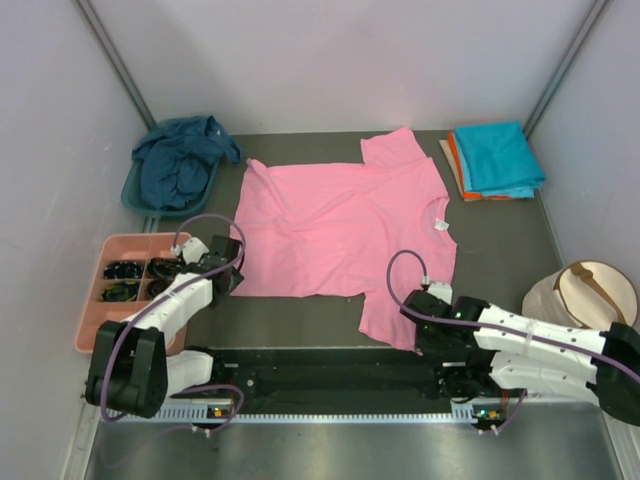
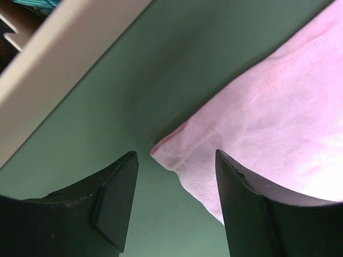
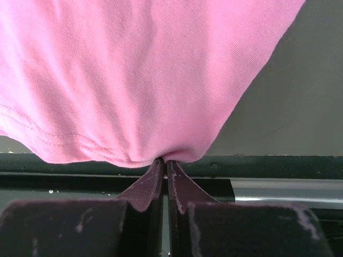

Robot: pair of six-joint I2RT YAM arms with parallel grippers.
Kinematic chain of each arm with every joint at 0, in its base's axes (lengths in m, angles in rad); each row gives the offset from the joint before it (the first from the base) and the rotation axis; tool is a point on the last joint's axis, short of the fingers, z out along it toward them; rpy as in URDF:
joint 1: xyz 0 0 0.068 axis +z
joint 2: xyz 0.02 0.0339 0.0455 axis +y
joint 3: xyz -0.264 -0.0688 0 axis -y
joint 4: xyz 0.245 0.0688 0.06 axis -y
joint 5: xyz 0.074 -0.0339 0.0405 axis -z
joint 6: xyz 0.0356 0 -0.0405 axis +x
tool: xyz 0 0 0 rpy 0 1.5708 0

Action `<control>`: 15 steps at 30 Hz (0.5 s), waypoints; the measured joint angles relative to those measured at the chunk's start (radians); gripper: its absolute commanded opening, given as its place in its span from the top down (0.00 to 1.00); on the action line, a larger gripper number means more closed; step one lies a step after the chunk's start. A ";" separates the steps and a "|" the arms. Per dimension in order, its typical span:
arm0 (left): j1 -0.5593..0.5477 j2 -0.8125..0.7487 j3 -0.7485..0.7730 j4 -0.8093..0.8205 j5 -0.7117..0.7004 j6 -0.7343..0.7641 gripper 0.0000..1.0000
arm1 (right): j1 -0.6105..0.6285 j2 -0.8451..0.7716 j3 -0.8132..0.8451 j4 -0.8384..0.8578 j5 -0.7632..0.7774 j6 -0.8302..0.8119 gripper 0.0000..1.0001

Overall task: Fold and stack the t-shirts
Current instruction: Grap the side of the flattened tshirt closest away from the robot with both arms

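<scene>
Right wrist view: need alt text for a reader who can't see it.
The right gripper is pinched shut on the hem of the pink t-shirt, whose cloth fans upward and fills most of the frame. Dark table shows at right; a black rail crosses below the cloth.

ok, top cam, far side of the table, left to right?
Crumpled dark navy t-shirt in teal plastic basin → spread bright pink t-shirt → folded turquoise t-shirt on orange t-shirt.
</scene>
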 measured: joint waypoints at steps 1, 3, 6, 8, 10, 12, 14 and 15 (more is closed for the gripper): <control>0.005 0.000 0.000 0.000 0.000 0.000 0.37 | -0.001 0.001 0.000 0.000 -0.001 -0.003 1.00; 0.013 0.000 0.000 0.000 0.002 0.000 0.43 | -0.002 0.003 0.000 0.001 -0.003 -0.005 1.00; 0.022 0.001 -0.001 0.001 0.007 0.002 0.55 | -0.002 0.004 0.001 0.001 -0.003 -0.006 1.00; 0.026 0.005 -0.002 0.002 0.013 0.000 0.65 | -0.002 0.004 0.001 0.001 -0.003 -0.006 1.00; 0.030 0.015 -0.003 0.002 0.021 0.001 0.65 | -0.002 0.004 0.001 0.001 -0.003 -0.006 1.00; 0.031 0.020 -0.004 0.002 0.025 0.003 0.65 | -0.003 0.004 0.001 0.001 -0.004 -0.006 1.00; 0.033 0.021 -0.005 0.001 0.028 0.003 0.66 | -0.005 0.004 0.001 0.001 -0.005 -0.007 1.00; 0.034 0.021 -0.005 0.001 0.028 0.003 0.70 | -0.006 0.004 0.001 0.001 -0.006 -0.007 1.00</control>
